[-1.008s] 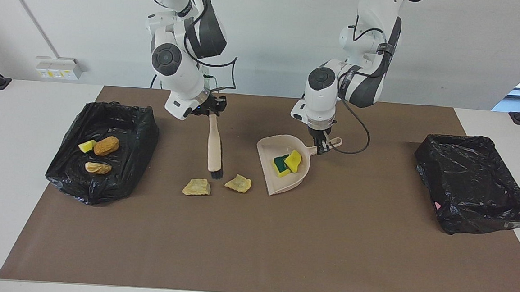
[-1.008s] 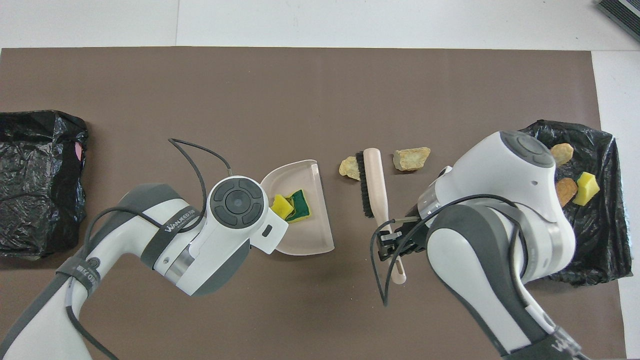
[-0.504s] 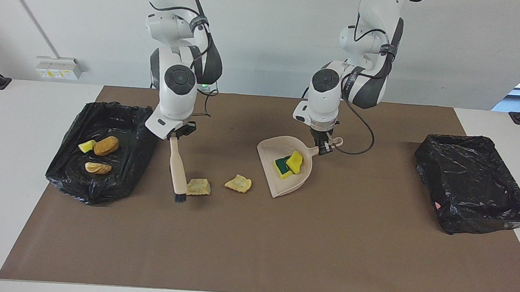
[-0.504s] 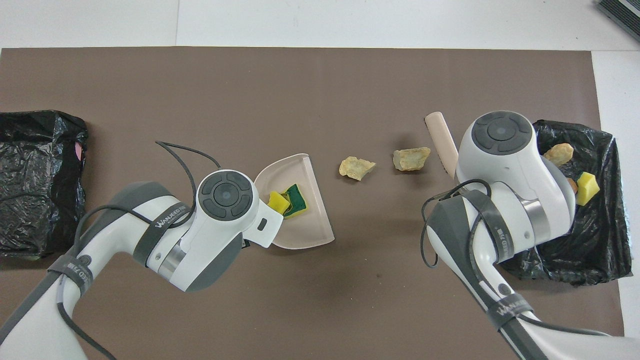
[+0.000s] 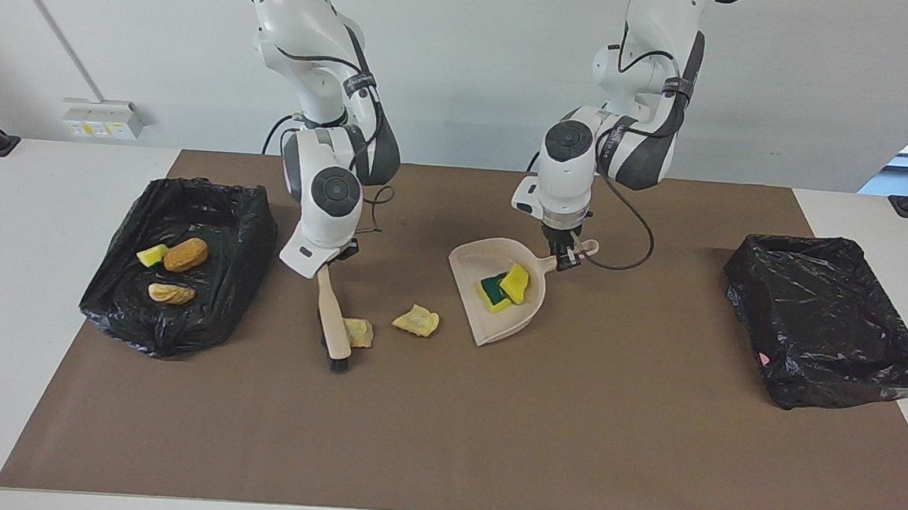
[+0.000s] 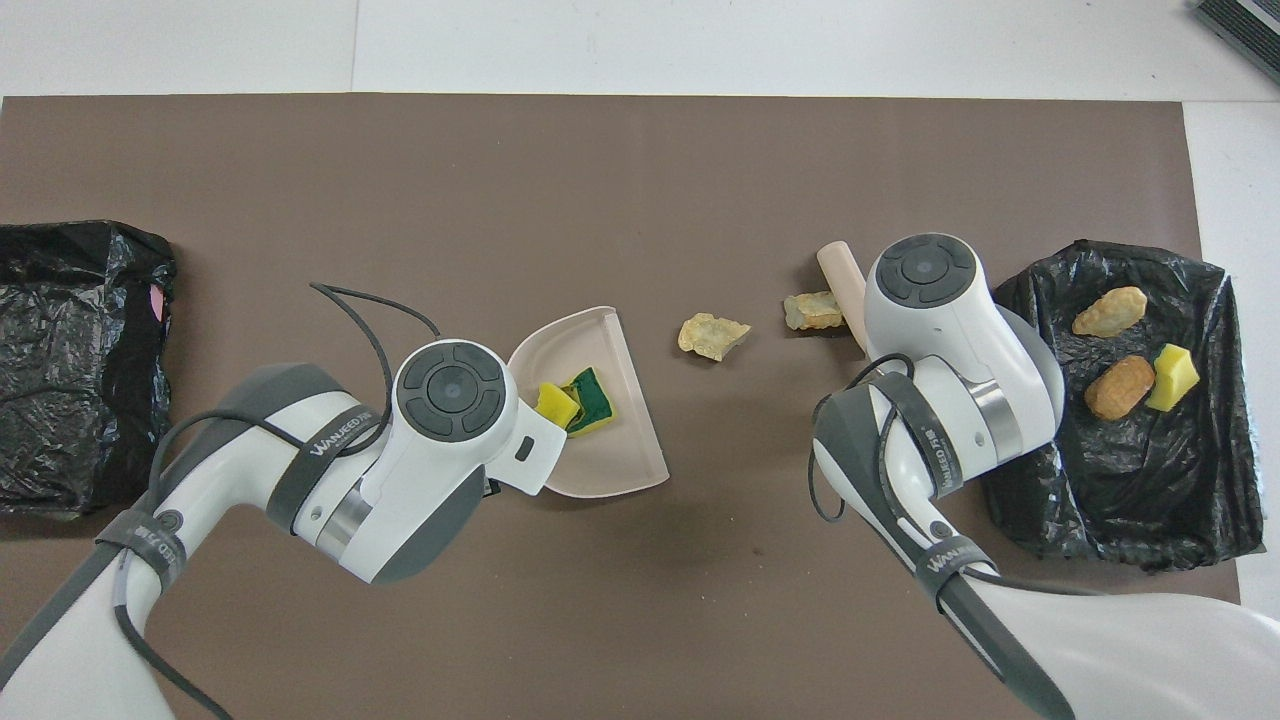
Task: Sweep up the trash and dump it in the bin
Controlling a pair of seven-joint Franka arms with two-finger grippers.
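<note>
My right gripper is shut on the beige brush, which slants down to the mat. Its bristles touch the mat beside one pale trash chunk, which rests against the brush. A second chunk lies between that one and the beige dustpan. The left gripper is shut on the dustpan's handle. Yellow and green sponge bits lie in the pan. In the overhead view both grippers are hidden under their wrists.
A black-bag-lined bin at the right arm's end holds a yellow bit, a brown lump and a pale chunk. Another black-lined bin stands at the left arm's end. A brown mat covers the table.
The right arm carried the brush from between the two chunks to the bin's side of one chunk, then pushed that chunk a little toward the dustpan. The dustpan turned slightly.
</note>
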